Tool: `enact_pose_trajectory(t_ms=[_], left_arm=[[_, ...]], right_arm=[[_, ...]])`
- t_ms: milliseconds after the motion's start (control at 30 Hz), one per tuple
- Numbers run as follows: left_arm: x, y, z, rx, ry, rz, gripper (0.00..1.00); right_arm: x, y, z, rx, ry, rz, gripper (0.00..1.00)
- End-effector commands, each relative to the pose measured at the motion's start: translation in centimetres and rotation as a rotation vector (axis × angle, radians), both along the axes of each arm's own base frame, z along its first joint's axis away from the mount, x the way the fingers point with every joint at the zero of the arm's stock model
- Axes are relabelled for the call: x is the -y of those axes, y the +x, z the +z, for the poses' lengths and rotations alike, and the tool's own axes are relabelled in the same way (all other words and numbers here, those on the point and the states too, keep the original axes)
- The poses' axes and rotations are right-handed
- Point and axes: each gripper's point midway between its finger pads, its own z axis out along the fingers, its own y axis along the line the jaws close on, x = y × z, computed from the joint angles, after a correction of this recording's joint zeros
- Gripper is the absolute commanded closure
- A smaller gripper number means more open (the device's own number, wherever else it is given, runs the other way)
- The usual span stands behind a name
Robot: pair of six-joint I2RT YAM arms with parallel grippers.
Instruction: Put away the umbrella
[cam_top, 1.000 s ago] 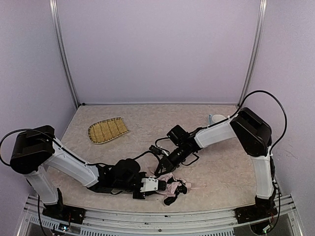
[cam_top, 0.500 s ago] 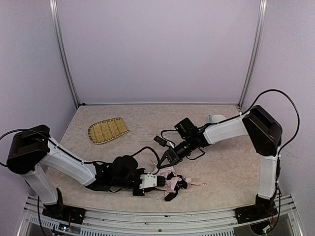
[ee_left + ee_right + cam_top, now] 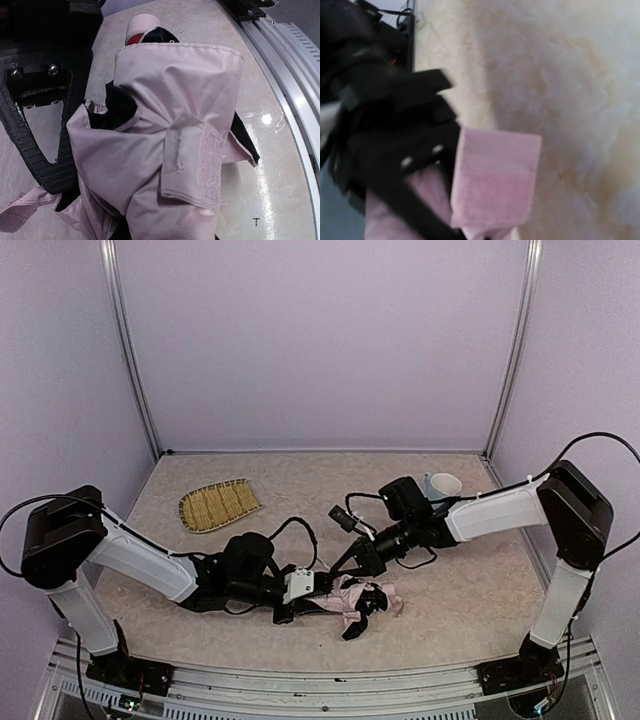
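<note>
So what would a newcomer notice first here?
The crumpled pink-and-black umbrella at front centre draws the eye. The left gripper clamps it from the left, and the right gripper, shut, reaches down to it from behind. A woven tray lies back left.

Your top view's evenly lit, soft shadows only. Left wrist is sharp, with glare on the tabletop (image 3: 265, 120). Right wrist is badly blurred on the gripper.
</note>
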Motion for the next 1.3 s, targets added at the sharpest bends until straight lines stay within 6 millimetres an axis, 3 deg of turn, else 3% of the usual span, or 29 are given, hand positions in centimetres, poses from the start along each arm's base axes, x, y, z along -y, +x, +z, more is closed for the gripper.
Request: enact_pose_trajectory(t_ms=[0, 133, 400, 500, 700, 800, 1000, 1167, 1267], left_arm=[[-4.3, -4.1, -6.4, -0.397, 0.187, -0.012, 1.00], [-3.8, -3.4, -6.8, -0.453, 0.198, -0.005, 1.00], [-4.0, -1.0, -9.4, -0.473, 0.280, 0.126, 0.98], [-3.7, 0.8, -9.8, -0.424, 0.294, 0.213, 0.86], [-3.0, 1.6, -9.8, -0.325, 0.280, 0.262, 0.49], [-3.0, 1.7, -9.2, -0.273, 0.244, 0.266, 0.28], [-2.5, 2.1, -6.8, -0.141, 0.129, 0.277, 0.23], [-1.9, -0.3, -3.6, 0.009, -0.003, 0.175, 0.18], [-1.7, -0.5, -2.8, 0.021, -0.043, 0.163, 0.15]], right_arm=[[-0.4, -2.3, 8.3, 0.349, 0.280, 0.102, 1.00], [-0.9, -5.6, 8.4, 0.466, 0.314, 0.169, 1.00], [-0.4, -7.6, 8.1, 0.540, 0.339, 0.143, 1.00], [-0.5, -7.7, 6.1, 0.518, 0.297, 0.141, 1.00], [-0.7, -7.6, 2.9, 0.488, 0.251, 0.155, 1.00], [-0.5, -7.8, 1.1, 0.469, 0.213, 0.172, 1.00], [-0.2, -8.0, -1.0, 0.446, 0.170, 0.185, 1.00], [-0.1, -7.7, -1.7, 0.449, 0.146, 0.174, 1.00], [0.0, -7.6, -2.0, 0.458, 0.134, 0.168, 1.00]])
